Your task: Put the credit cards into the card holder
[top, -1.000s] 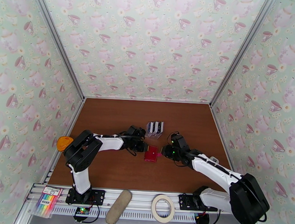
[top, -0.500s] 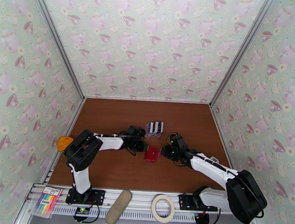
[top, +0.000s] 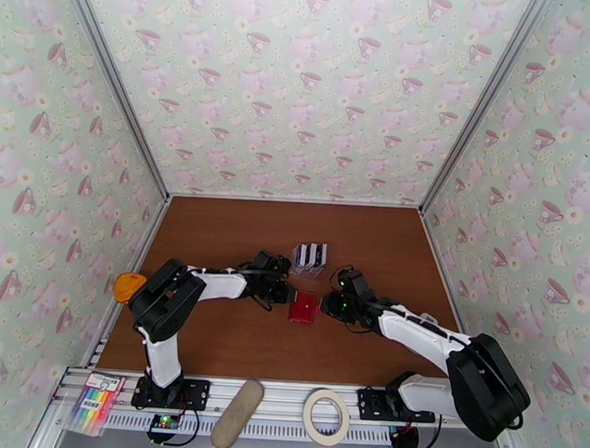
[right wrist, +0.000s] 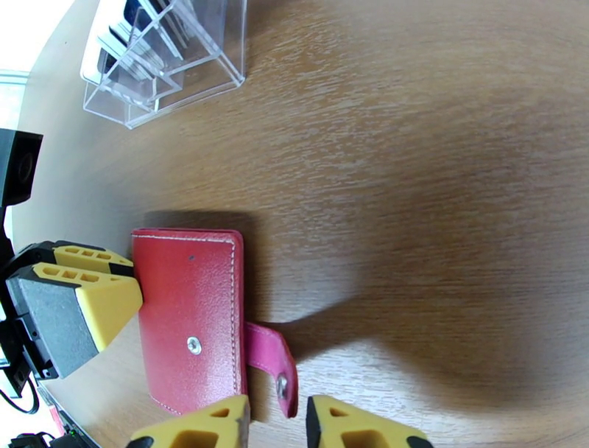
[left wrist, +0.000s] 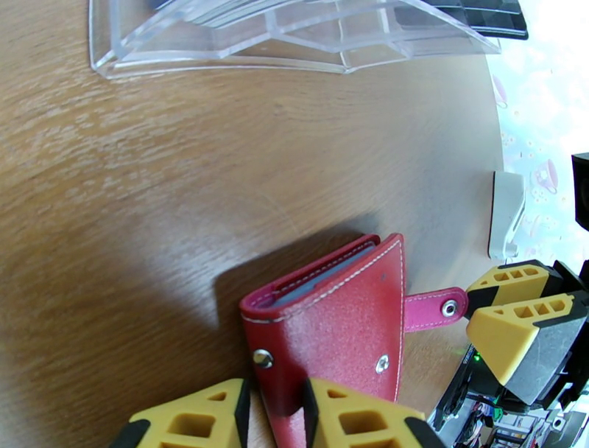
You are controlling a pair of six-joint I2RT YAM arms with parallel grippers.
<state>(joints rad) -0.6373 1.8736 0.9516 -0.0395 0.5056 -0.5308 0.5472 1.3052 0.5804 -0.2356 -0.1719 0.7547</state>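
Right arm has tucked its elbow in a touch, and its claw has edged closer to the wallet. On the brown counter (top: 239,242), the red card holder (top: 302,307) lies between both claws, near the clear stand (right wrist: 184,74) holding black and white credit cards (top: 309,255). Left claw (left wrist: 276,413) is clamped on the holder's edge opposite the tab. Right claw (right wrist: 278,420): fingers narrowly apart, pink snap tab (right wrist: 269,354) poking between the tips. Gripped or not, can't tell.

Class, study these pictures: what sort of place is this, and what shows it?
Probably a robot test booth: two robot arms bolted to an aluminium rail, a wooden table boxed in by teacup-patterned walls, and a tape roll and marker pack on the rail.
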